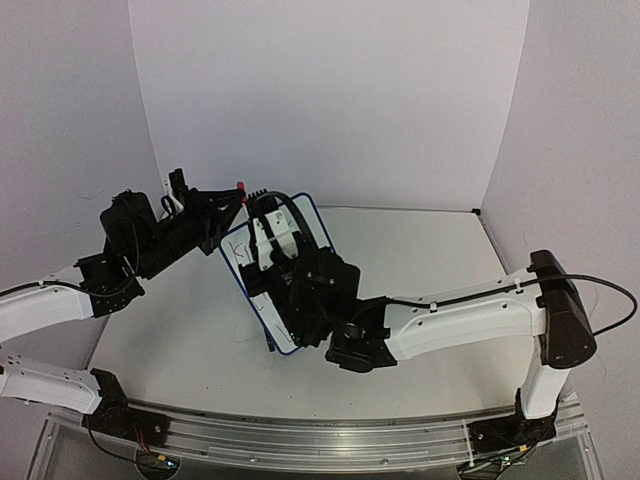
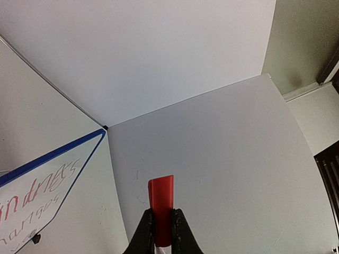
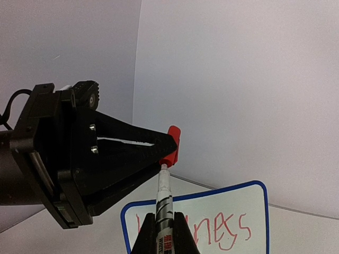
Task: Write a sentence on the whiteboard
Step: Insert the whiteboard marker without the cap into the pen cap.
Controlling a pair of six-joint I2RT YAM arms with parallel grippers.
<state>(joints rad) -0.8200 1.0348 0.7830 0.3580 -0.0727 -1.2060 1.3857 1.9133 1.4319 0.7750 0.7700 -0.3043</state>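
The whiteboard (image 1: 238,258) stands tilted mid-table, blue-framed. Its red sentence shows in part in the left wrist view (image 2: 39,191) and as "ness" in the right wrist view (image 3: 225,228); the rest is hidden. My left gripper (image 2: 161,228) is shut on a red marker cap (image 2: 161,200), held above the board's top edge (image 1: 240,186). My right gripper (image 3: 164,235) is shut on a white and black marker (image 3: 163,203), pointing up. The marker's tip meets the mouth of the cap (image 3: 172,144) between the left fingers (image 3: 153,145).
White walls close in behind and on both sides (image 1: 330,100). The right arm (image 1: 460,315) stretches across the table in front of the board. The board (image 2: 53,174) also shows at the left of the left wrist view.
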